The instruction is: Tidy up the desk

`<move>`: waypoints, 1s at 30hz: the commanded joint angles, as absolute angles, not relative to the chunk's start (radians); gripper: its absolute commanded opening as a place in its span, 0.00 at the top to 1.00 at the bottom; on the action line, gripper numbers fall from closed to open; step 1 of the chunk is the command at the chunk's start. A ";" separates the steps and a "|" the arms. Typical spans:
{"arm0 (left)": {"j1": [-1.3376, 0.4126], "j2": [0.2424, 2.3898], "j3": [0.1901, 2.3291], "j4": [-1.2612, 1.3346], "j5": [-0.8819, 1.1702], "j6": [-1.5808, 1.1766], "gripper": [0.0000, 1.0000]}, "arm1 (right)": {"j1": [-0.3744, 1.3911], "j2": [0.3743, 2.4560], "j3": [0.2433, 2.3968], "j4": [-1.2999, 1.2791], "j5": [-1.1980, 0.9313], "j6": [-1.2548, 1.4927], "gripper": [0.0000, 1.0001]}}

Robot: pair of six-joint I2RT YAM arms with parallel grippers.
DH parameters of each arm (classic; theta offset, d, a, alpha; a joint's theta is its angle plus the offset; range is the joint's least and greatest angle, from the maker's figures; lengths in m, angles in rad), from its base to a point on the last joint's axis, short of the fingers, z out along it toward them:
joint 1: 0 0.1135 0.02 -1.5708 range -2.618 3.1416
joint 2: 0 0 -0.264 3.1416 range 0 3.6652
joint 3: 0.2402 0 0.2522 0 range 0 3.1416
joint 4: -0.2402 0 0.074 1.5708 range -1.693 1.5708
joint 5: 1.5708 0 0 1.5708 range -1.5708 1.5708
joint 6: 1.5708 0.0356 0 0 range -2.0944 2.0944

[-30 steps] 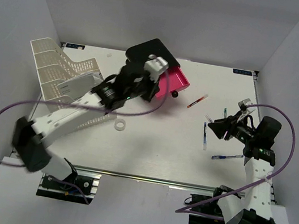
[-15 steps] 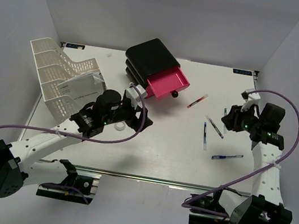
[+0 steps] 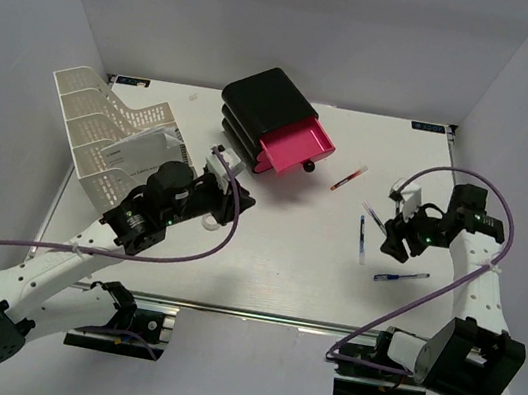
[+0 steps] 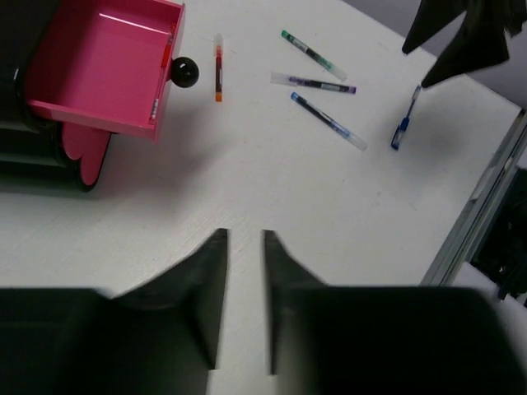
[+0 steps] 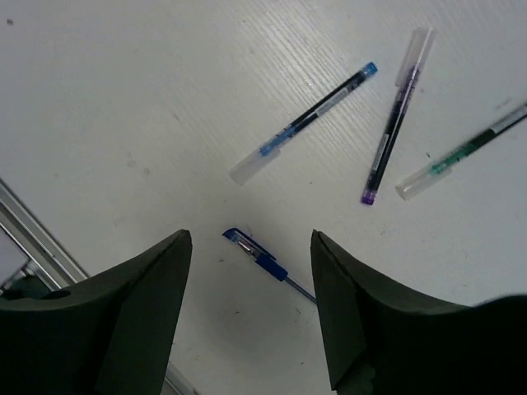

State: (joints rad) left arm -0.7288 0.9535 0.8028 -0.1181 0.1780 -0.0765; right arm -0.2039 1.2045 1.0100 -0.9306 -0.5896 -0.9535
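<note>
the counter point(image 3: 282, 272), white and plain, fills the floor between grey walls and lies under both arms, with its metal rail at the near edge

a white mesh paper tray point(image 3: 85, 117) holding paper stands at its left side, and a black drawer unit point(image 3: 265, 101) sits at the back middle with its pink drawer point(image 3: 298, 144) pulled out

the left hand point(image 4: 244, 239) hangs over bare counter near the drawer unit, its jaws almost closed with only a narrow gap, gripping nothing

the right hand point(image 5: 251, 236) hovers released, jaws wide and empty, over the loose pens on the right side, so the right arm is much the nearer one to them

a dark blue pen point(image 5: 268, 265) lies flat straight below that gap

its long axis runs diagonally to the line on which the jaws close, so the wrist probably needs a small turn before dropping

a clear blue pen point(image 5: 305, 119), a purple pen point(image 5: 395, 115) and a green pen point(image 5: 465, 152) lie just beyond, apart from each other

a red pen point(image 3: 348, 178) lies nearer the drawer

the drawer is well to the left of this cluster
</note>
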 commanded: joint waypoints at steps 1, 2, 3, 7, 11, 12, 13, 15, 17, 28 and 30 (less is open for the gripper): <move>-0.729 0.925 0.787 -0.109 0.147 -0.081 0.60 | -0.184 1.178 1.007 -1.036 -0.614 -1.198 0.34; -0.729 0.922 0.787 -0.112 0.143 -0.080 0.53 | -0.176 1.167 0.987 -1.014 -0.574 -1.259 0.33; -0.729 0.922 0.788 -0.112 0.140 -0.078 0.47 | -0.175 1.157 0.962 -0.999 -0.539 -1.305 0.33; -0.729 0.928 0.788 -0.113 0.141 -0.075 0.40 | -0.170 1.097 0.803 -0.944 -0.335 -1.589 0.33; -0.729 0.928 0.790 -0.114 0.140 -0.072 0.40 | -0.172 1.112 0.801 -0.931 -0.310 -1.623 0.38; -0.729 0.925 0.788 -0.114 0.138 -0.071 0.40 | -0.172 1.133 0.805 -0.930 -0.311 -1.621 0.42; -0.729 0.925 0.788 -0.114 0.140 -0.069 0.40 | -0.172 1.141 0.807 -0.913 -0.313 -1.621 0.43; -0.729 0.928 0.787 -0.115 0.137 -0.069 0.40 | -0.170 1.164 0.799 -0.881 -0.292 -1.617 0.44; -0.729 0.930 0.787 -0.115 0.140 -0.066 0.40 | -0.172 1.177 0.781 -0.841 -0.270 -1.623 0.44; -0.729 0.936 0.787 -0.115 0.140 -0.058 0.41 | -0.170 1.316 0.785 -0.796 -0.218 -1.669 0.40; -0.729 0.934 0.787 -0.117 0.138 -0.058 0.41 | -0.172 1.342 0.790 -0.790 -0.204 -1.675 0.40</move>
State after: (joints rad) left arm -0.7288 0.9413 0.7918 -0.1196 0.1452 -0.0673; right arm -0.1734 1.3170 0.7685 -0.8036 -0.2321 -1.6310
